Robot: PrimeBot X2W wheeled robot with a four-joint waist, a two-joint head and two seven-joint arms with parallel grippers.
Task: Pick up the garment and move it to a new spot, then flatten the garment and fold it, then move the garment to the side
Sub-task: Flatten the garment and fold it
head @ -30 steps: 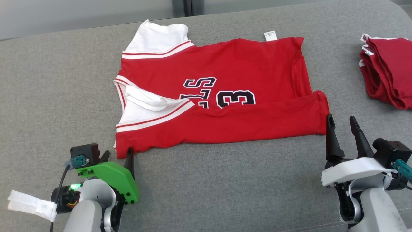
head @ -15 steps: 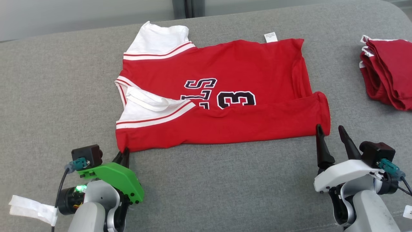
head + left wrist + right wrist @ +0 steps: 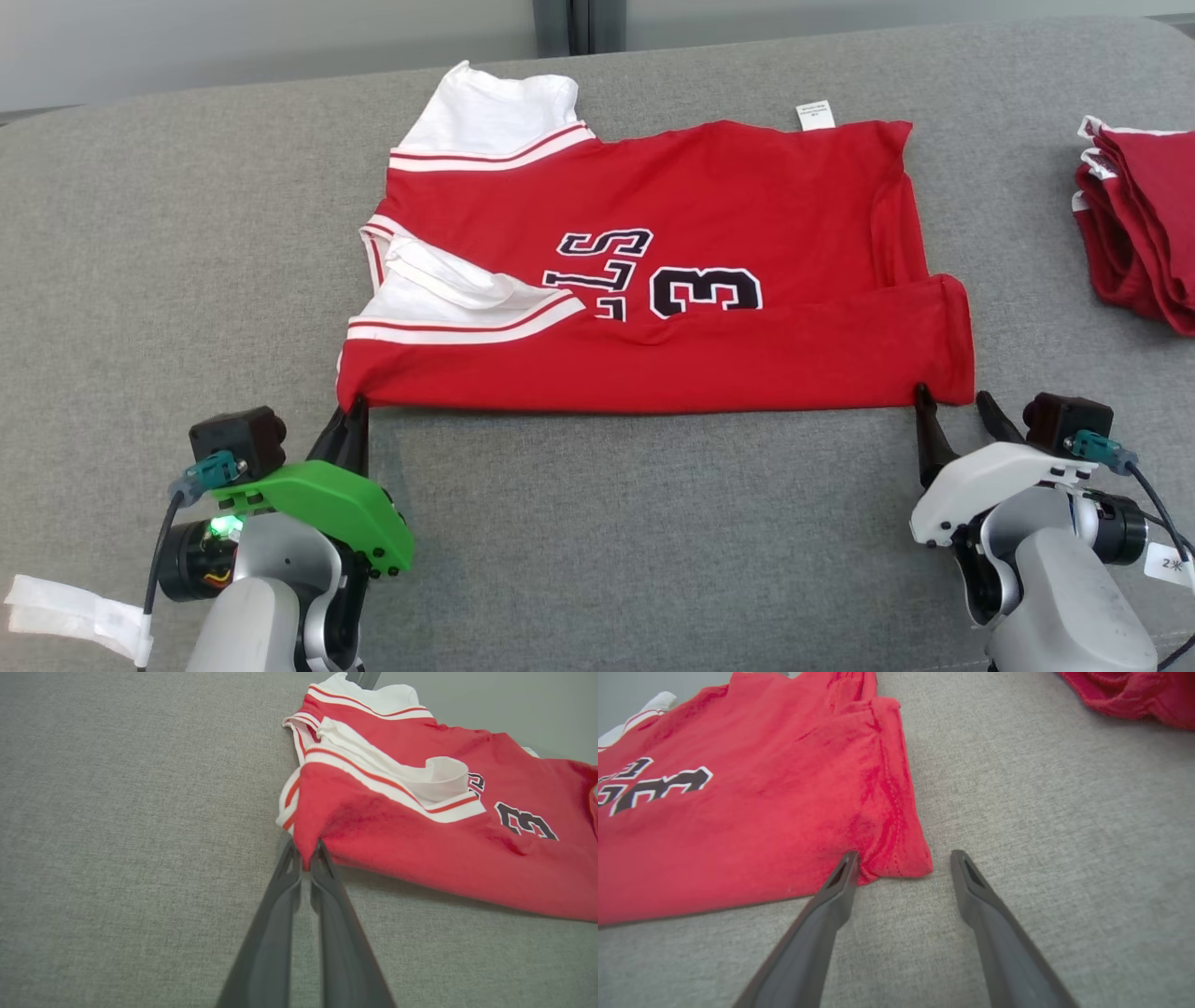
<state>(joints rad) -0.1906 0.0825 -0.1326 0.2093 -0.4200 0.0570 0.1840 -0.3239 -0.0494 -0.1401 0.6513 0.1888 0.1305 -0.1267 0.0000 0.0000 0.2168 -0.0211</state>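
Observation:
A red jersey (image 3: 709,261) with white sleeves and black lettering lies on the grey cushion, its near long edge folded over toward the back. My left gripper (image 3: 355,411) is shut on the jersey's near left corner (image 3: 308,851), the red cloth pinched between the two fingertips. At the near right corner (image 3: 896,858) my right gripper (image 3: 950,403) stands open; its left finger (image 3: 847,863) touches the hem and the other finger rests on bare cushion.
A stack of folded red garments (image 3: 1144,233) lies at the right edge of the grey cushion (image 3: 635,532), also seen as red cloth (image 3: 1134,695) at the top right of the right wrist view. A pale wall runs behind the cushion's far edge.
The left gripper has closed on the jersey's near left corner and pulled the front edge straight. The right gripper has come down to the cushion at the near right corner. The camera has shifted slightly.

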